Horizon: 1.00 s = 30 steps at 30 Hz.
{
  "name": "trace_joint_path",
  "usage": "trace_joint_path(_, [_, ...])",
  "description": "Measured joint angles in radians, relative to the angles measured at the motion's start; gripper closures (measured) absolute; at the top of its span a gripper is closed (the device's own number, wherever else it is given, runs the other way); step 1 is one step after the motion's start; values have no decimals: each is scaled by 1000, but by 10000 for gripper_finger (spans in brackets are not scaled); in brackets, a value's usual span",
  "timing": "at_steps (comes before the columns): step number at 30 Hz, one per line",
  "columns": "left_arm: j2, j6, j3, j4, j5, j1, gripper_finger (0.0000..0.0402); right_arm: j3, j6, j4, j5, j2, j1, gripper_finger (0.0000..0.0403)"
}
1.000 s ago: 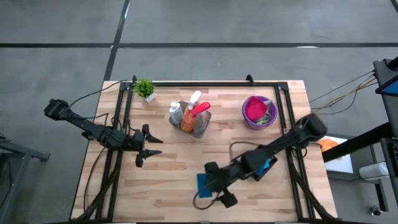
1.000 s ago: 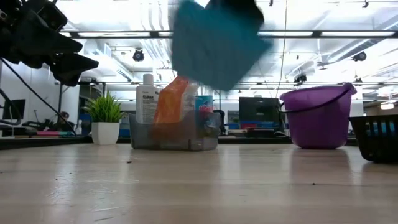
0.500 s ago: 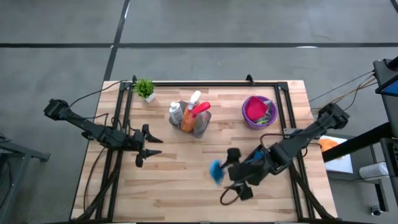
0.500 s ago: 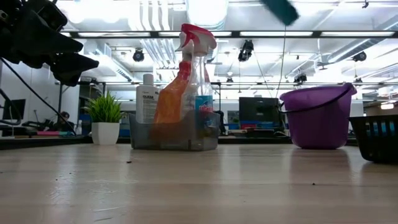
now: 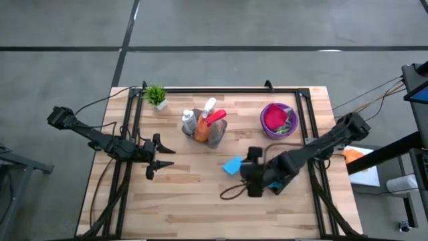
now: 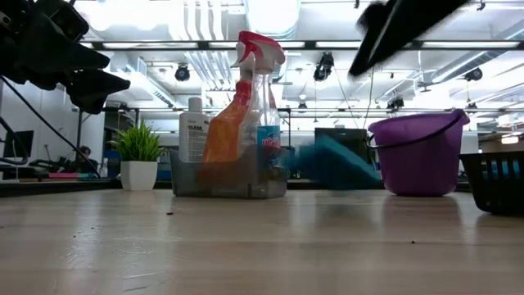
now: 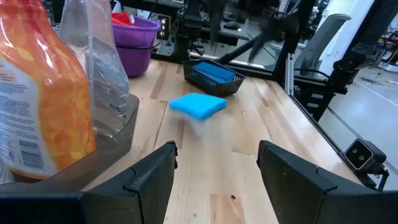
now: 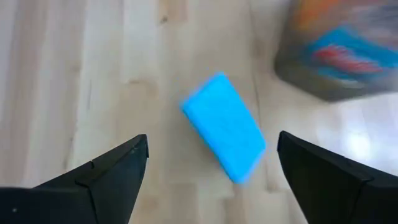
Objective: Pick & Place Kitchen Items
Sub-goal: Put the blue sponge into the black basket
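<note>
The table [image 5: 187, 201] carries a clear bin of bottles [image 5: 204, 128], a purple bucket [image 5: 279, 120] of cloths and a dark basket [image 7: 213, 78] with one sponge. The right gripper [image 5: 251, 171], fingers spread and empty, hangs beside the loose blue sponge [image 5: 232, 165]; it is in the air above mid-table between bin and basket, long axis diagonal. The left gripper [image 5: 160, 157] waits open.

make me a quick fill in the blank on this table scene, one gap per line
1. The sponge in front of the right gripper is coloured ____.
2. The right gripper's jaws are ____.
3. The bucket holding the magenta cloth is coloured ____.
4. The spray bottle stands in a clear ____.

Missing words: blue; open; purple; bin
</note>
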<state>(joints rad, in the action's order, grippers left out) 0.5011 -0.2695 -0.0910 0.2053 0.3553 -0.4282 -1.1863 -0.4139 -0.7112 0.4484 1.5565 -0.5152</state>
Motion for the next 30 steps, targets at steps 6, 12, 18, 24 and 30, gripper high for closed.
trace_joint_path(6, [0,4,0,0,0,0,171,26,22,102,21,34,6,51])
trace_joint_path(12, [0,7,0,0,3,0,171,24,106,173,-57,164,48,51])
trace_joint_path(18, [0,7,0,-1,3,0,171,-9,123,167,-50,326,66,51])
trace_joint_path(24, [0,8,0,-1,3,0,171,-69,51,141,-24,430,61,51])
trace_joint_path(30, [0,8,0,-3,3,0,171,-154,-4,27,16,522,61,51])
